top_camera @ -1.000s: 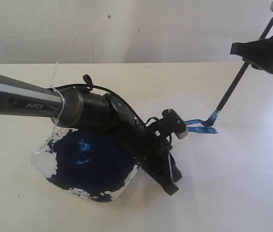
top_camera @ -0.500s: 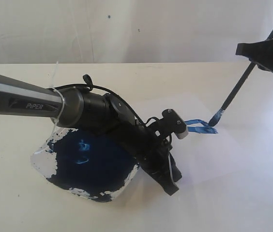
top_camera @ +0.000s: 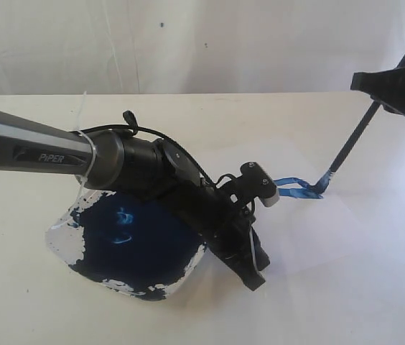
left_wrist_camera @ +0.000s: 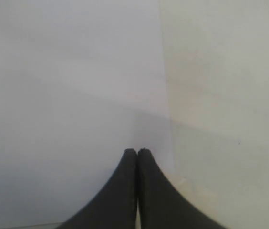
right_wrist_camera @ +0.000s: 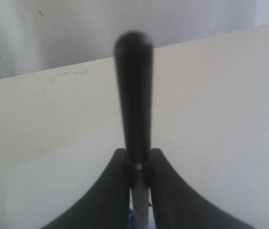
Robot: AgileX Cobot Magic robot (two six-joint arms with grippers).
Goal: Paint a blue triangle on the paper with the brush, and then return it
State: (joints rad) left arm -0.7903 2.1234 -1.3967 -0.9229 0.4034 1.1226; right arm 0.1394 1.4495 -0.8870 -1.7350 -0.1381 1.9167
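The brush point(top_camera: 349, 148) slants down from my right gripper point(top_camera: 377, 92) at the upper right, which is shut on its black handle point(right_wrist_camera: 134, 90). Its blue-stained tip point(top_camera: 324, 180) touches the white paper point(top_camera: 317, 230) at the right end of the blue triangle point(top_camera: 297, 188), a flat outline of blue strokes. My left gripper point(top_camera: 256, 277) is shut and empty, pressed on the paper's near-left part. In the left wrist view its closed fingertips point(left_wrist_camera: 130, 155) rest by the paper's edge point(left_wrist_camera: 165, 86).
A clear square paint dish point(top_camera: 62, 233) with a dark-blue paint pool point(top_camera: 134, 241) sits on the cream table point(top_camera: 30, 309) at the left, under the left arm point(top_camera: 59, 154). A white wall rises behind the table.
The right gripper and brush have shifted to the right, dragging the tip along the paper to the triangle's right end. The left arm has stayed still.
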